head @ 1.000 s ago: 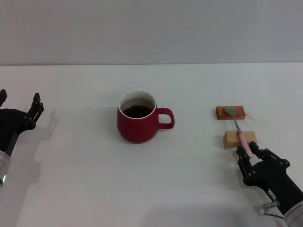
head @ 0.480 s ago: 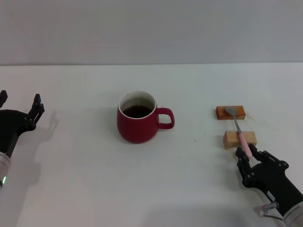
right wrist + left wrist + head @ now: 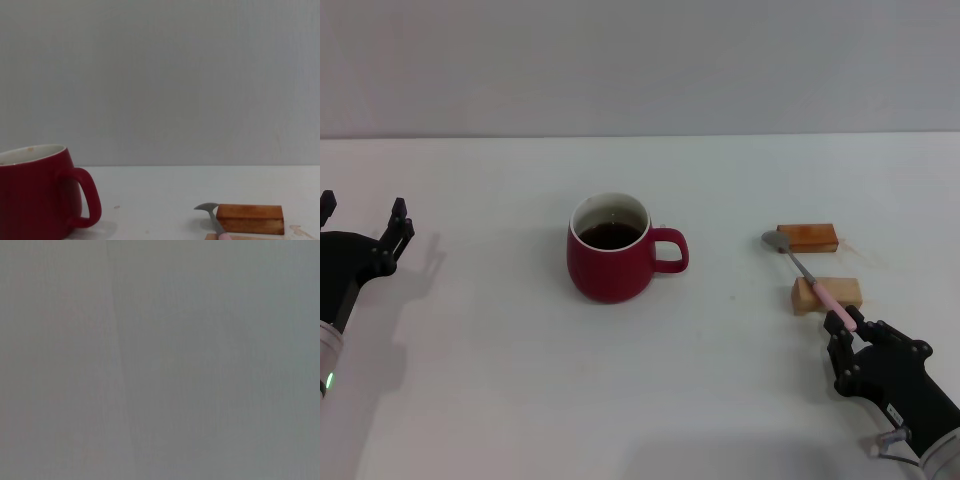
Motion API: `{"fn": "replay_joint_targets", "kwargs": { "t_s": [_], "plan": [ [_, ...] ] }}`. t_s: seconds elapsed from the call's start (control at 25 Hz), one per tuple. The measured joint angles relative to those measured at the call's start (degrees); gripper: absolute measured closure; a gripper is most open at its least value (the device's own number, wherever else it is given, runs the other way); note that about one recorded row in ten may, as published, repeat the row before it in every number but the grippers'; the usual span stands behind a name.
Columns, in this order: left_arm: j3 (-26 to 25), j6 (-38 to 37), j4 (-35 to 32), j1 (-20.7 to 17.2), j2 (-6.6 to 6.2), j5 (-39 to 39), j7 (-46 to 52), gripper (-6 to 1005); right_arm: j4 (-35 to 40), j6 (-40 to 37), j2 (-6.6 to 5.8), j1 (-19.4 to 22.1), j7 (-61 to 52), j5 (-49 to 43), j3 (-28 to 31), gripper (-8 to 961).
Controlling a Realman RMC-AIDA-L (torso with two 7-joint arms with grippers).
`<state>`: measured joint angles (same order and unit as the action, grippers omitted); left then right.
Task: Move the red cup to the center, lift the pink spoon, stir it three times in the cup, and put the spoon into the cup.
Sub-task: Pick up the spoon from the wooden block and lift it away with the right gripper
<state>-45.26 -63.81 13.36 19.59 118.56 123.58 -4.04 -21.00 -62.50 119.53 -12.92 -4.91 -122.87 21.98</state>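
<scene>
- The right gripper (image 3: pixel 847 322), at four o'clock, is clamped on the pink spoon (image 3: pixel 817 283); its bowl hangs beside the reddish-brown block (image 3: pixel 808 237).
- It should rise level, clearing the tan block (image 3: pixel 830 293), before heading toward the red cup (image 3: pixel 611 262).
- The left gripper (image 3: pixel 362 225) sits spread at nine o'clock.

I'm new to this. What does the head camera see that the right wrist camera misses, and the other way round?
Only the head view shows both arms: the right gripper shut on the pink spoon handle, the left gripper far off on the robot's left side, the dark liquid in the cup, and the whole tan block.

Only the right wrist view shows the scene from low down, the cup side-on.

Both show the red cup, the spoon's bowl and the reddish-brown block.
</scene>
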Motion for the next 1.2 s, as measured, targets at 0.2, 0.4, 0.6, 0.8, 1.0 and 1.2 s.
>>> {"fn": "replay_joint_targets", "kwargs": {
  "t_s": [0.2, 0.4, 0.6, 0.8, 1.0, 1.2],
  "plan": [
    [0.0, 0.0, 0.0, 0.0, 0.0, 0.0, 0.0, 165, -0.27, -0.39, 0.1, 0.63, 0.56, 0.07, 0.52, 781],
    [0.0, 0.26, -0.01, 0.0, 0.0, 0.0, 0.0, 165, -0.79, -1.88, 0.04, 1.3, 3.5, 0.09, 0.51, 783],
    [0.0, 0.33, -0.08, 0.02, 0.0, 0.0, 0.0, 165, -1.58, -4.85, -0.22, 1.76, 5.11, 0.09, 0.1, 785],
    [0.0, 0.5, -0.5, 0.35, 0.0, 0.0, 0.0, 165, -2.19, -6.81, -0.4, 2.03, 5.18, -0.19, 0.41, 785],
    [0.0, 0.54, -0.63, 0.45, 0.0, 0.0, 0.0, 165, -2.2, -7.63, -0.43, 2.03, 5.99, -0.26, 0.54, 786],
    [0.0, 0.54, -0.62, 0.45, 0.0, 0.0, 0.0, 165, -2.2, -9.94, -0.59, 1.87, 6.59, -0.1, 0.61, 786]
  ]
}}
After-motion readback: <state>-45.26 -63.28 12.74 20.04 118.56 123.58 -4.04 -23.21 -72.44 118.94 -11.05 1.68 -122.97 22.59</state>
